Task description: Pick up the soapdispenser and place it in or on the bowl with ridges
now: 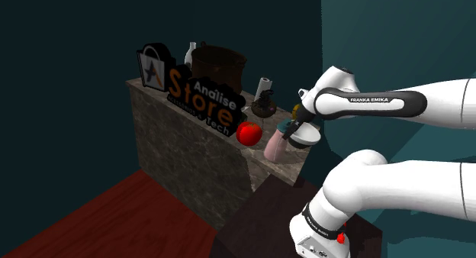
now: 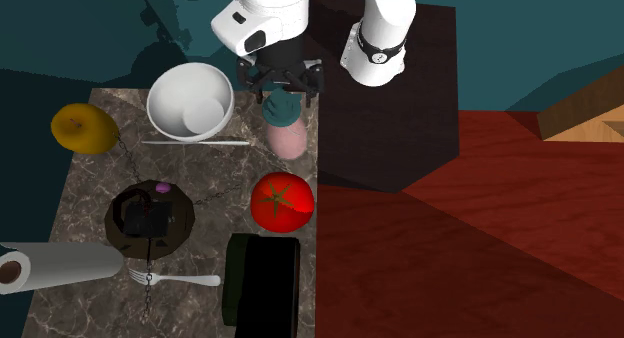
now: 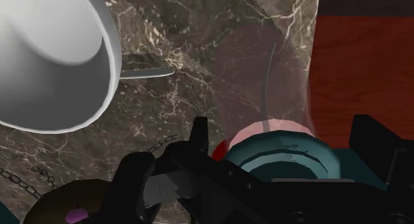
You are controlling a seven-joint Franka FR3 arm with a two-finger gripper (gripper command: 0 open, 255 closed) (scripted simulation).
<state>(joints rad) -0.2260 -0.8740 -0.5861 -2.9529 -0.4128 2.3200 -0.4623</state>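
While my tool's open fingers stand around the soap dispenser's teal cap, just beside the white bowl (image 2: 168, 91) on the counter (image 2: 80, 191) (not yet lifted), the gripping and placing are left to do

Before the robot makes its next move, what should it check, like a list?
1. Gripper at the soap dispenser's teal cap: ok.
2. Firm hold on it: not yet.
3. Soap dispenser lifted off the counter: not yet.
4. White bowl empty and right beside the gripper: ok.
5. Tomato away from the path to the bowl: ok.
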